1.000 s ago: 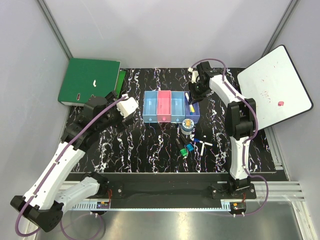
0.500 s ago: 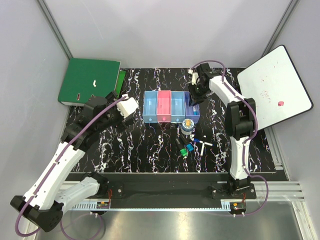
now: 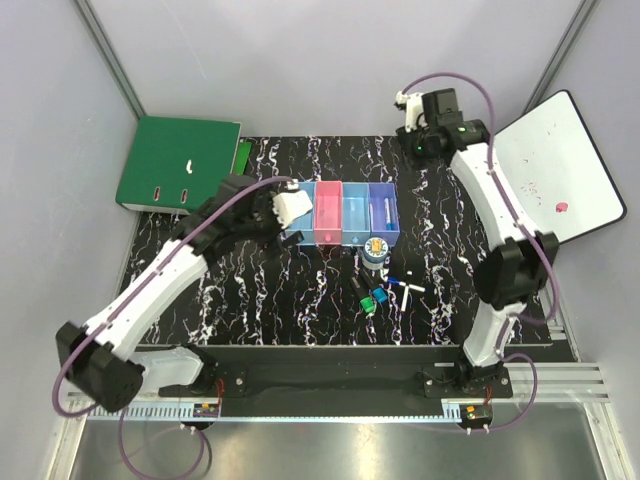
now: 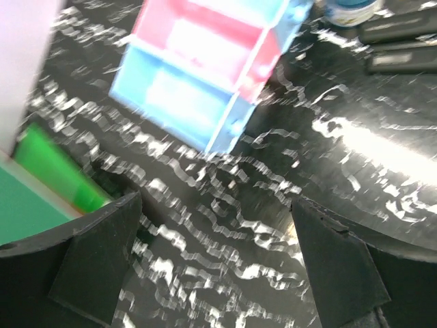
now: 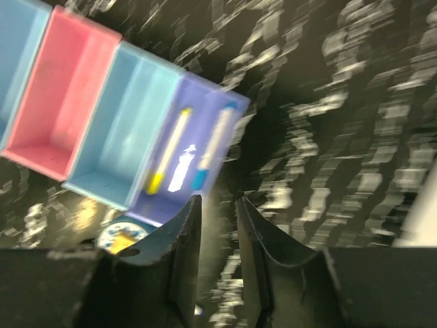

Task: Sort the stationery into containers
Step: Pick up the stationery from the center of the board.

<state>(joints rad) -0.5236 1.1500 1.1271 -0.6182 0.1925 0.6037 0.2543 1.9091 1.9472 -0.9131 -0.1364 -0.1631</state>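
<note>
Pink bin [image 3: 329,212], black-white marbled table [image 3: 290,300]

Robot test cell, probably in a laboratory: plain grey panel walls [image 3: 300,60] on metal posts [image 3: 110,60] enclose a black marbled tabletop [image 3: 300,300]. A white left arm [image 3: 150,290] and right arm [image 3: 495,205] are bolted to a mounting rail [image 3: 330,378] at the near edge.

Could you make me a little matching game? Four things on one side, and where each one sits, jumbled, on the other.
Things:
1. tape roll
2. two thin pens
3. green binder
4. white board

Places:
A. at the table's far left corner
B. inside the purple-blue bin
C. beside the table's far right corner
D. on the table, just outside the purple-blue bin, on its near side

Pairs: 1-D, 2-B, 3-A, 4-C
</note>
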